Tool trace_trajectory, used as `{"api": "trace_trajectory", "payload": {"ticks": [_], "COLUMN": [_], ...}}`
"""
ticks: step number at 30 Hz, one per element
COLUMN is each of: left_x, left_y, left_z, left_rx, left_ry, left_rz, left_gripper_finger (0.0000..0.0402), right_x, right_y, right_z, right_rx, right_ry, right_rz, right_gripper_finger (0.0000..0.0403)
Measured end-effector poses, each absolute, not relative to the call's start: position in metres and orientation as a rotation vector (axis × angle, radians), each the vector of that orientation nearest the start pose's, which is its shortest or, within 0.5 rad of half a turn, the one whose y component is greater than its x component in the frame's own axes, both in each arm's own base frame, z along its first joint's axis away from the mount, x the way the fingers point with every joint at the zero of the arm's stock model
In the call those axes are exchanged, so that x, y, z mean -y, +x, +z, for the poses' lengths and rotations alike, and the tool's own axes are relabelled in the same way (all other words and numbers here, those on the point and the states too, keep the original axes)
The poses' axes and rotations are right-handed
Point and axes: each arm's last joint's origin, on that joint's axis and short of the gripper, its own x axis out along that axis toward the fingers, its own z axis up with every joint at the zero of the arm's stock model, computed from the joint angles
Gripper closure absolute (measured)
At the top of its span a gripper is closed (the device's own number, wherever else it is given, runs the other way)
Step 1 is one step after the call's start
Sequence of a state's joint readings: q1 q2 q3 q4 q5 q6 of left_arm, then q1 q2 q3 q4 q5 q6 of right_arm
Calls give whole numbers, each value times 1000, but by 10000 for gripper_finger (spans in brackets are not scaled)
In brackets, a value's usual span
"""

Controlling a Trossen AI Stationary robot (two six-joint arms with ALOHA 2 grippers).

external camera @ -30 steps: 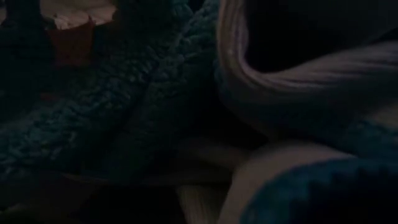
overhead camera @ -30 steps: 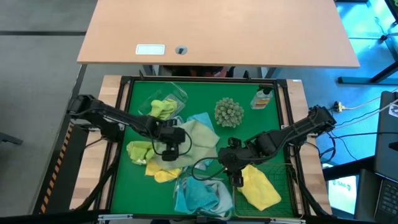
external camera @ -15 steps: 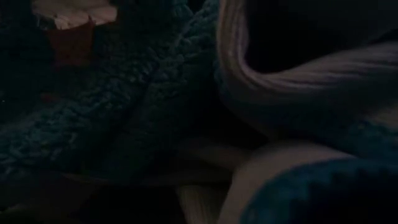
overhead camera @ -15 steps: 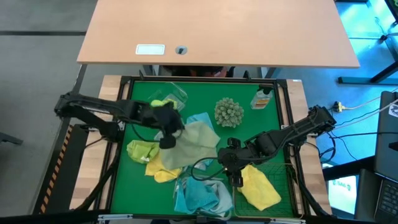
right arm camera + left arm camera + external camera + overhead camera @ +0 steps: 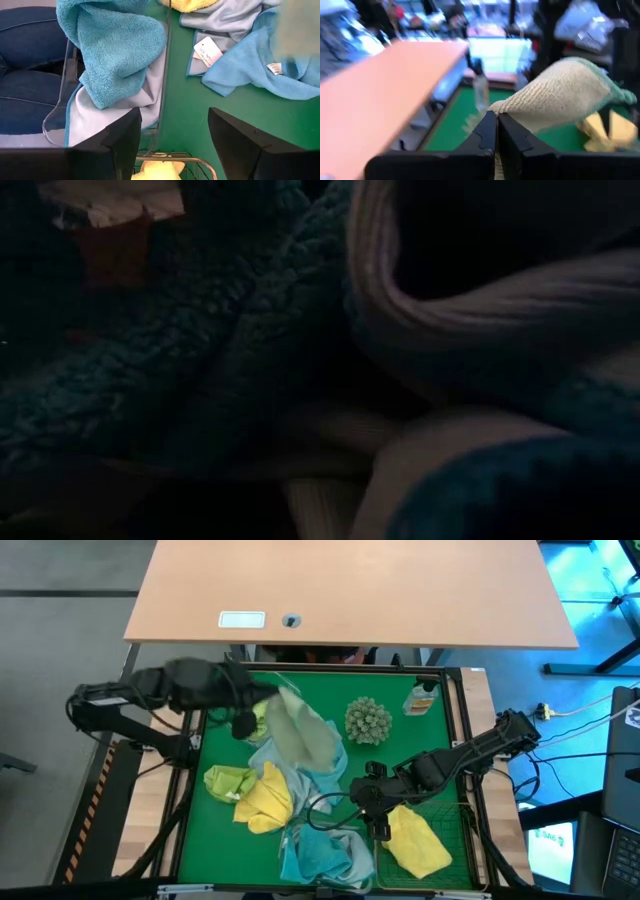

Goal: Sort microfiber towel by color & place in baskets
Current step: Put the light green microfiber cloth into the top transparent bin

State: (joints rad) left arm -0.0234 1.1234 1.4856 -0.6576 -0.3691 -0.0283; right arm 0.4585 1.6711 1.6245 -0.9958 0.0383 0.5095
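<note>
**Left claw lifts a pale green towel above the worktop**

Nearest the front edge, a clear tub (image 5: 322,858) holds teal towels (image 5: 330,852); in the right wrist view one teal towel (image 5: 112,47) drapes over the tub's rim (image 5: 65,85), with a person's blue-trousered leg (image 5: 25,55) beyond it. To the right of the tub, a yellow towel (image 5: 416,840) lies in the wire basket (image 5: 466,838), its long axis running diagonally from near the right claw (image 5: 382,830) toward the front right. The right claw hangs high above the gap between tub and basket, fingers (image 5: 107,150) spread wide and holding nothing.

Farther in, on the green worktop (image 5: 400,745), a second yellow towel (image 5: 264,802) and a lime towel (image 5: 226,782) lie crumpled side by side, touching light blue towels (image 5: 300,785).

Farther still, the left claw (image 5: 243,722) is raised at the left rear, fingers (image 5: 487,137) pressed together on a corner of the pale green towel (image 5: 305,738). The towel trails from the pinch toward the worktop's centre, its long axis slanting from rear left to front right. Under the claw sits a second clear tub (image 5: 282,692) with a lime towel inside.

At the rear stand a spiky ball (image 5: 368,720) and a small bottle (image 5: 422,698), well apart from the towels.
</note>
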Motion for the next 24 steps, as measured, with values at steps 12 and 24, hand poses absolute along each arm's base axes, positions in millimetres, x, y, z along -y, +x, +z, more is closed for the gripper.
{"api": "trace_trajectory", "payload": {"ticks": [12, 24], "left_x": [-27, -48], "left_y": [158, 157], "left_z": [530, 507], "left_rx": [-59, -260], "left_ry": [115, 89], "left_rz": [558, 670], "left_gripper_finger": [401, 401], "right_x": [-151, -151], "right_y": [308, 308], "right_z": [331, 331], "right_rx": [-1080, -1080], "right_ry": [200, 199], "right_rz": [112, 113], "right_gripper_finger": [173, 173]}}
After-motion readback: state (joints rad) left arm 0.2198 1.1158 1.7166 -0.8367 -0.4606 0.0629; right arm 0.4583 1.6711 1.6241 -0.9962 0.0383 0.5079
